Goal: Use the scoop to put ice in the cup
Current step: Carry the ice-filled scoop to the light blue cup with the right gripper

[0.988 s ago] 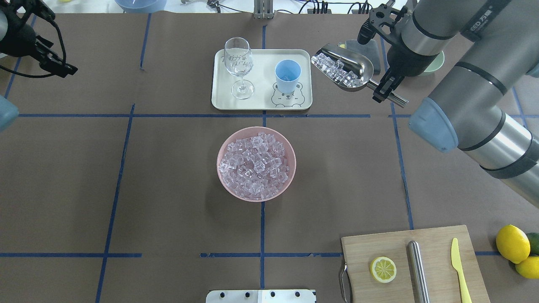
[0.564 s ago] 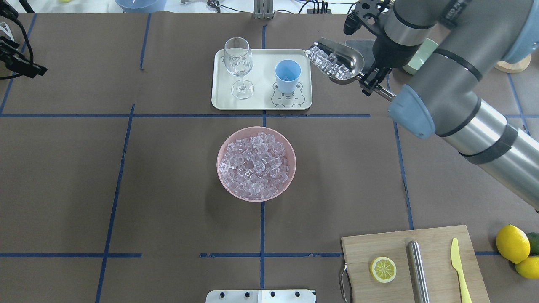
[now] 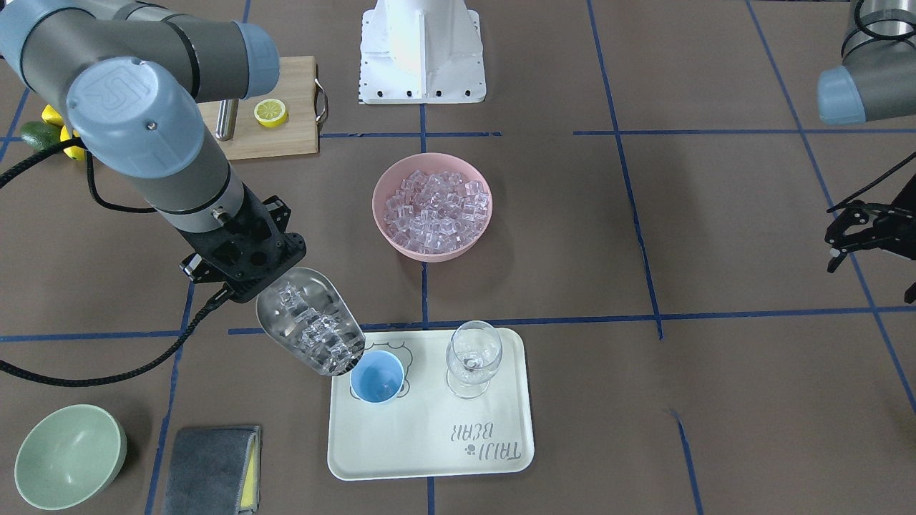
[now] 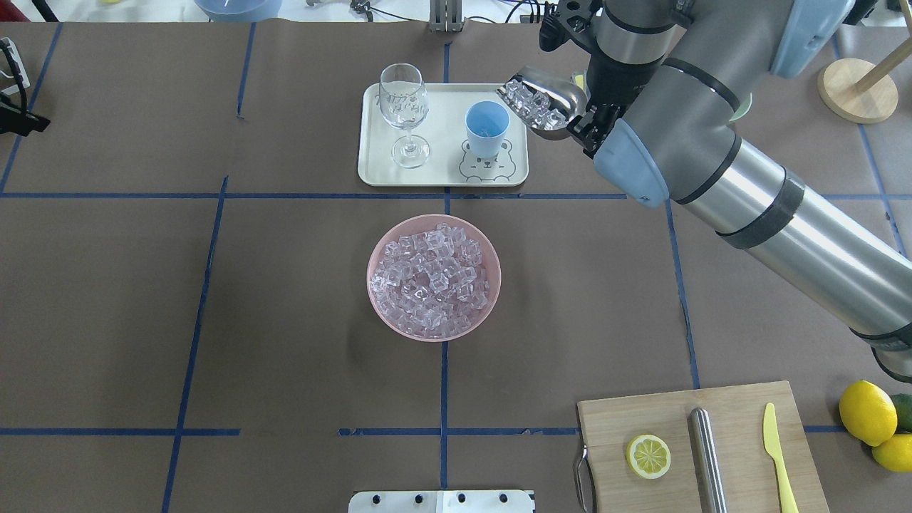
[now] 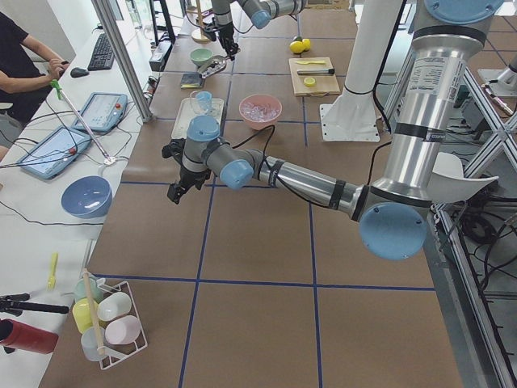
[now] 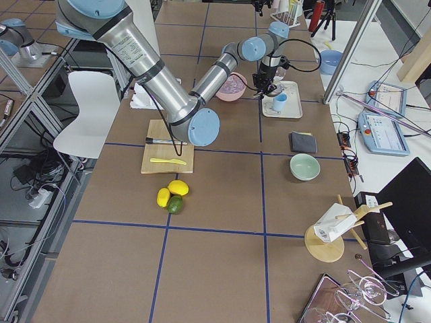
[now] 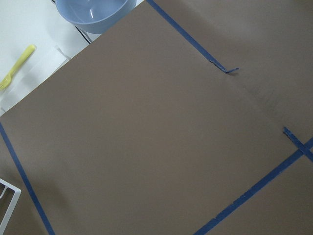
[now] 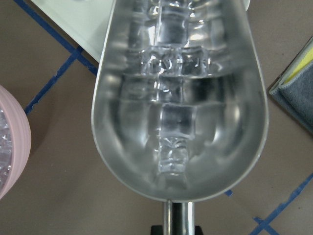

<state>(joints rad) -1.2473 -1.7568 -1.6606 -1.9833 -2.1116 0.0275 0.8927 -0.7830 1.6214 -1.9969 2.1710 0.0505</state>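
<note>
My right gripper [image 3: 247, 282] is shut on the rod handle of the steel scoop [image 3: 309, 330]. The scoop holds several clear ice cubes [image 3: 318, 336]. Its mouth hangs just above and beside the rim of the light-blue cup [image 3: 377, 379], on the white tray [image 3: 429, 458]. In the overhead view the scoop [image 4: 543, 103] is right of the cup [image 4: 487, 127]. The right wrist view shows ice [image 8: 173, 122] lying along the scoop's trough [image 8: 122, 161]. More ice fills the pink bowl [image 4: 433, 276]. My left gripper [image 3: 859, 250] is open and empty, far off at the table's side.
A clear wine glass [image 3: 472, 357] stands on the tray beside the cup. A pale-green bowl [image 3: 68, 454] and a grey cloth [image 3: 211, 468] lie near the scoop's side. A cutting board [image 4: 702, 442] holds a lemon half, a steel cylinder and a yellow knife. Lemons [image 4: 866, 412] lie beside it.
My right arm has carried the ice-filled scoop leftward until its mouth is at the cup's rim. My left arm has drawn back to the left edge of the overhead view.
</note>
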